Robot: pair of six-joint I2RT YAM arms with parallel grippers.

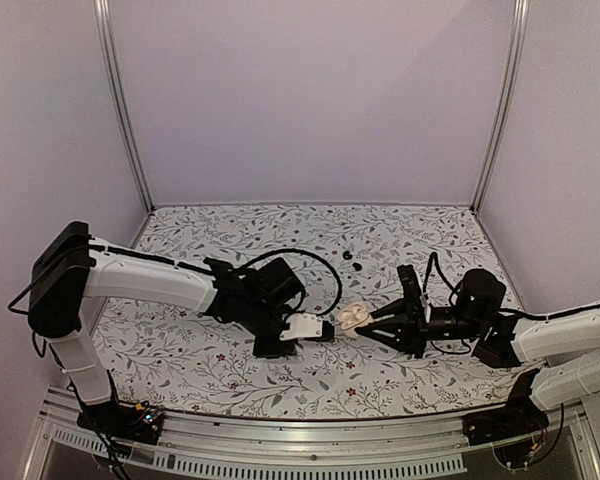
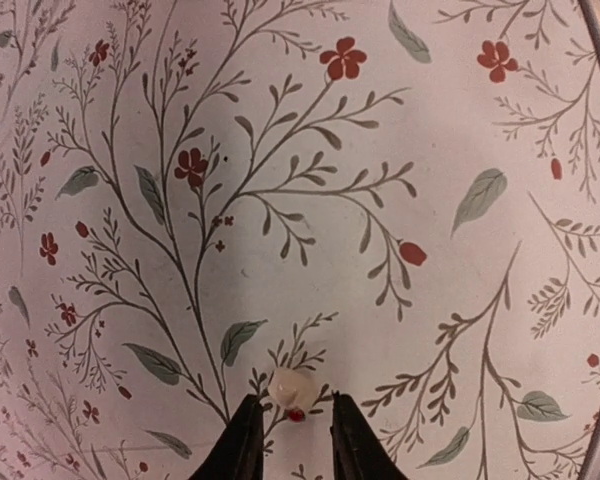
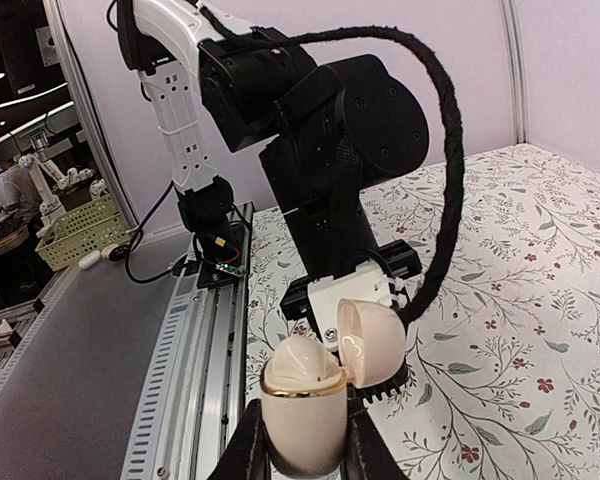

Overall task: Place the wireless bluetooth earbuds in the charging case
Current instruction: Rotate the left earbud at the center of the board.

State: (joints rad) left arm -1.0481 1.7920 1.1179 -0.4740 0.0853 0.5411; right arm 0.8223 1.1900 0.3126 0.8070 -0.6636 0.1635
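Fingers (image 3: 248, 445) on my right arm are clamped narrow around the lower half of the charging case (image 3: 300, 415), one on each side. The case is cream-coloured with a gold rim and stands upright at the bottom centre of the right wrist view. Its lid (image 3: 375, 340) is swung open to the right, and a pale rounded shape fills the opening. I cannot make out what that shape is.

From the top camera I see the case held just right of centre, above the flowered tabletop (image 1: 230, 370). The white end of my left arm (image 1: 305, 327) sits just beside it on the left.

Two small black things (image 1: 347, 256) lie on the tabletop a little above centre in the top view. They are close to each other and apart from the case and from both arms.

My left fingers (image 2: 242, 445) show at the bottom centre of the left wrist view, set narrow and pointing at the tabletop. A small pale earbud (image 2: 292, 388) sits right at their tips. I cannot tell whether they are pinching it or whether it only lies on the tabletop between them.
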